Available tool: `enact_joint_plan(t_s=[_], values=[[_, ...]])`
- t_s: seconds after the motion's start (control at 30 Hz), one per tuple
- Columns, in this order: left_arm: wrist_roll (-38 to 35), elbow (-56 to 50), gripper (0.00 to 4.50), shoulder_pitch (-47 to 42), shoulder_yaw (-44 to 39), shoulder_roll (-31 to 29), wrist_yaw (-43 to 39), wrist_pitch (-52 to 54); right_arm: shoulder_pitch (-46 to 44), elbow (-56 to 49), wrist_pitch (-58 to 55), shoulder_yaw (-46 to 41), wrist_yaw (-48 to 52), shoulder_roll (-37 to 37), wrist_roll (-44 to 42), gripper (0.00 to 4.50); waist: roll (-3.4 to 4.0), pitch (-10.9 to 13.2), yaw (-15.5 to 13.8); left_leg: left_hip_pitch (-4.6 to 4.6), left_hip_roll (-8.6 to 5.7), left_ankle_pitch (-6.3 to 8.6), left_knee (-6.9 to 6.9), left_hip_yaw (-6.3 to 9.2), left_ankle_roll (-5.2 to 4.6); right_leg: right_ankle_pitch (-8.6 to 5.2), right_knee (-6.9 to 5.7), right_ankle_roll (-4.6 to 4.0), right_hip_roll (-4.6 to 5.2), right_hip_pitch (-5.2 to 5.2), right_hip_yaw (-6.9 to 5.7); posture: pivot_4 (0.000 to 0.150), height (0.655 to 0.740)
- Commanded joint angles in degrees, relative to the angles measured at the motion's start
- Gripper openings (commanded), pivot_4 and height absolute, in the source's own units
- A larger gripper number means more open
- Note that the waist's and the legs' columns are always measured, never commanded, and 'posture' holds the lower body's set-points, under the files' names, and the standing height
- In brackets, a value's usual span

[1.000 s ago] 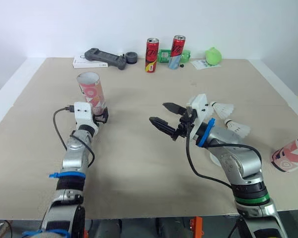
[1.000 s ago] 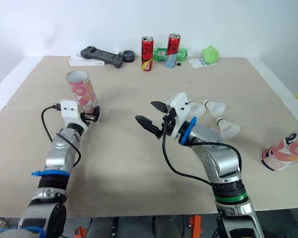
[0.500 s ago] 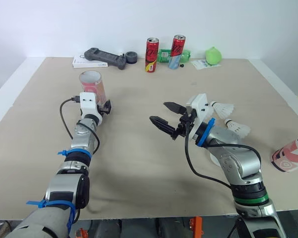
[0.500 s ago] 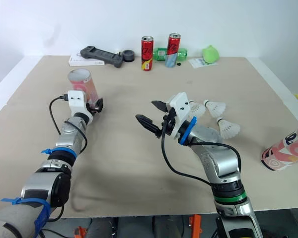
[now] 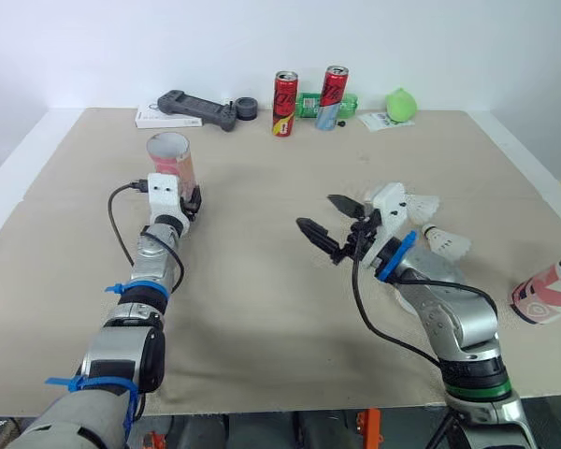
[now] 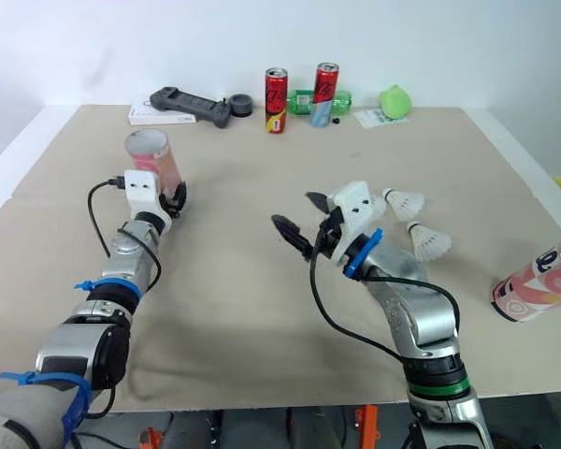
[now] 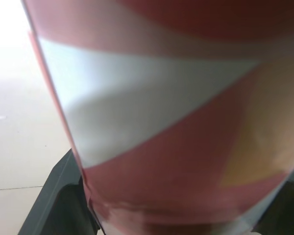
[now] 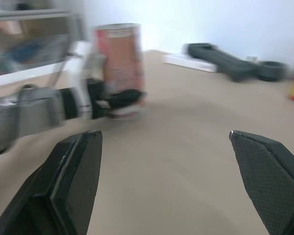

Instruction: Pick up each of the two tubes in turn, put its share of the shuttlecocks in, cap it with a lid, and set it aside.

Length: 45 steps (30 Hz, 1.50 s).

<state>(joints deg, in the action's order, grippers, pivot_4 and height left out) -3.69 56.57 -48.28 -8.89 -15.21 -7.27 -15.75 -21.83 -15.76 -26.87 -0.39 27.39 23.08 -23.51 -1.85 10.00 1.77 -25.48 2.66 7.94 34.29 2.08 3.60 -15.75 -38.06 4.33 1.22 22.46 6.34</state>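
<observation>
A red, white and orange tube (image 5: 171, 155) stands upright with its top open on the left of the table. My left gripper (image 5: 184, 200) is shut on its lower part; in the left wrist view the tube (image 7: 161, 122) sits between the black fingers (image 7: 54, 205). My right gripper (image 5: 315, 210) hovers open over the middle of the table with nothing in it, pointing toward the held tube (image 8: 120, 63). Two white shuttlecocks (image 5: 423, 204) (image 5: 451, 245) lie just right of the right wrist. A second tube (image 5: 547, 295) stands upright at the table's right edge.
Along the back edge stand two red cans (image 5: 286, 91) (image 5: 335, 96), a black controller (image 5: 198, 108) on a white box, a black roll (image 5: 247, 109), a green bottle (image 5: 310, 105) and a green ball (image 5: 402, 105). Bare tabletop (image 5: 252, 281) lies between the arms.
My left arm has stretched forward, carrying the tube slightly farther back on the table. My right gripper has shifted right, still open.
</observation>
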Motion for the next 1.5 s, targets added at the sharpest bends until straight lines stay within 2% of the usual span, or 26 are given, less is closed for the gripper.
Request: enact_joint_plan(t_s=[0.03, 0.13, 0.2, 0.3, 0.5, 0.8, 0.9, 1.0, 1.03, 1.07, 1.1, 1.13, 1.17, 1.23, 1.33, 1.4, 1.5], values=[[7.47, -13.18, 3.03, 6.33, 4.26, -4.56, 1.38, -2.21, 1.49, 0.01, 0.58, -2.89, -7.77, -0.17, 5.77, 4.5, 0.0, 0.0, 0.29, 0.01, 0.02, 0.0, -0.01, -0.01, 0.0, 0.0, 0.0, 0.0, 0.0, 0.01, 0.01, 0.15, 0.74], [14.0, -24.53, 3.03, 12.39, 7.77, -8.08, 2.03, -1.23, 2.17, 2.09, -0.8, -3.72, -12.72, -0.97, 9.02, 4.5, 0.02, 0.01, 0.36, 0.01, 0.02, -0.02, -0.06, -0.02, 0.03, 0.06, -0.02, -0.13, 0.01, 0.02, 0.01, 0.15, 0.74], [20.94, -31.67, 3.03, 16.24, 10.89, -11.64, 2.62, -1.34, 1.56, 4.83, -2.06, -5.48, -16.08, -2.29, 9.91, 4.5, 0.01, 0.01, 0.37, 0.01, 0.02, -0.03, -0.05, -0.02, 0.06, 0.07, -0.02, -0.14, 0.02, 0.02, 0.01, 0.15, 0.74], [29.11, -38.84, 3.03, 19.66, 14.69, -15.88, 2.39, -0.49, -0.3, 9.73, -2.42, -6.57, -18.11, -3.53, 10.67, 4.5, 0.07, 0.04, 0.34, 0.03, 0.02, -0.09, -0.05, -0.04, 0.13, 0.11, -0.04, -0.18, 0.03, 0.03, 0.01, 0.15, 0.74], [34.91, -45.32, 3.03, 22.35, 17.2, -17.95, 1.93, 0.98, -6.39, 20.63, 2.37, -7.0, -18.82, -5.82, 11.55, 4.5, 0.13, 0.07, 0.64, 0.08, 0.06, -0.2, -0.05, -0.15, 0.09, 0.19, -0.04, -0.11, 0.05, 0.03, 0.02, 0.15, 0.74], [37.4, -48.2, 3.03, 23.03, 17.69, -18.37, 1.41, 1.82, -18.89, 43.46, 12.39, -8.79, -19.89, -7.92, 12.64, 4.5, 0.17, 0.1, 0.98, 0.1, 0.08, -0.22, -0.1, -0.19, 0.08, 0.23, -0.06, -0.16, 0.04, 0.08, 0.04, 0.15, 0.74], [38.13, -48.99, 2.98, 23.59, 17.59, -18.69, 1.3, 2.05, -21.58, 50.14, 15.77, -9.17, -19.86, -8.2, 12.93, 3.74, 0.17, 0.1, 0.99, 0.08, 0.07, -0.22, -0.16, -0.2, 0.08, 0.22, -0.05, -0.17, 0.04, 0.11, 0.07, 0.15, 0.74], [38.1, -48.95, 2.98, 23.64, 17.61, -18.38, 1.15, 2.35, -23.13, 54.49, 18.27, -9.14, -19.78, -8.13, 13.24, 2.15, 0.17, 0.1, 0.99, 0.07, 0.05, -0.22, -0.22, -0.2, 0.08, 0.22, -0.05, -0.17, 0.04, 0.13, 0.09, 0.15, 0.74], [38.04, -48.78, 2.98, 23.52, 17.6, -18.25, 1.15, 2.42, -23.53, 55.56, 18.88, -9.05, -19.73, -8.07, 13.46, 1.88, 0.17, 0.1, 0.99, 0.07, 0.05, -0.22, -0.23, -0.2, 0.08, 0.22, -0.05, -0.17, 0.04, 0.14, 0.09, 0.15, 0.74], [38.02, -48.74, 2.98, 23.46, 17.57, -18.11, 1.12, 2.54, -23.84, 56.41, 19.46, -8.98, -19.66, -8.01, 13.7, 1.24, 0.18, 0.1, 0.99, 0.07, 0.05, -0.22, -0.24, -0.2, 0.08, 0.22, -0.05, -0.17, 0.04, 0.15, 0.09, 0.15, 0.74], [37.88, -48.68, 2.98, 23.35, 17.47, -17.91, 1.09, 2.72, -24.12, 57.18, 19.97, -8.95, -19.59, -7.95, 13.94, 0.88, 0.18, 0.1, 0.99, 0.07, 0.05, -0.22, -0.24, -0.2, 0.08, 0.22, -0.05, -0.18, 0.04, 0.16, 0.09, 0.15, 0.74], [37.68, -48.64, 2.98, 23.31, 17.36, -17.68, 1.05, 2.97, -24.3, 57.74, 20.44, -8.96, -19.53, -7.88, 14.12, 0.33, 0.18, 0.1, 0.99, 0.07, 0.05, -0.22, -0.25, -0.2, 0.08, 0.22, -0.06, -0.18, 0.04, 0.16, 0.1, 0.15, 0.74], [37.55, -48.58, 2.98, 23.26, 17.29, -17.52, 1.03, 3.13, -24.49, 58.25, 20.85, -9.02, -19.47, -7.85, 14.26, 0.03, 0.18, 0.1, 1.0, 0.07, 0.05, -0.22, -0.24, -0.2, 0.08, 0.22, -0.06, -0.18, 0.04, 0.16, 0.1, 0.15, 0.74], [37.45, -48.32, 2.98, 23.09, 17.44, -17.23, 0.92, 3.27, -24.69, 58.75, 21.41, -9.17, -19.21, -7.76, 14.41, 0.03, 0.18, 0.1, 1.01, 0.07, 0.06, -0.22, -0.24, -0.2, 0.07, 0.23, -0.07, -0.18, 0.04, 0.17, 0.1, 0.15, 0.74], [37.17, -47.87, 2.98, 22.77, 17.97, -16.5, 0.3, 3.72, -23.32, 54.07, 21.11, -8.95, -16.18, -7.46, 13.48, 0.03, 0.18, 0.11, 1.01, 0.07, 0.06, -0.23, -0.24, -0.21, 0.06, 0.23, -0.08, -0.18, 0.04, 0.18, 0.1, 0.15, 0.74], [36.82, -47.44, 2.98, 22.39, 18.01, -15.9, -0.08, 4.23, -21.1, 47.33, 19.77, -7.75, -10.45, -6.89, 11.79, 0.03, 0.2, 0.12, 0.99, 0.06, 0.06, -0.23, -0.24, -0.21, 0.06, 0.23, -0.08, -0.18, 0.04, 0.19, 0.1, 0.15, 0.74], [36.46, -46.81, 2.98, 21.73, 18.23, -15.12, -1.06, 5.18, -15.62, 30.8, 16.68, -5.07, 0.91, -5.22, 6.34, 0.03, 0.23, 0.13, 0.98, 0.0, 0.04, -0.22, -0.25, -0.18, 0.07, 0.21, -0.1, -0.16, 0.03, 0.22, 0.1, 0.15, 0.74]])
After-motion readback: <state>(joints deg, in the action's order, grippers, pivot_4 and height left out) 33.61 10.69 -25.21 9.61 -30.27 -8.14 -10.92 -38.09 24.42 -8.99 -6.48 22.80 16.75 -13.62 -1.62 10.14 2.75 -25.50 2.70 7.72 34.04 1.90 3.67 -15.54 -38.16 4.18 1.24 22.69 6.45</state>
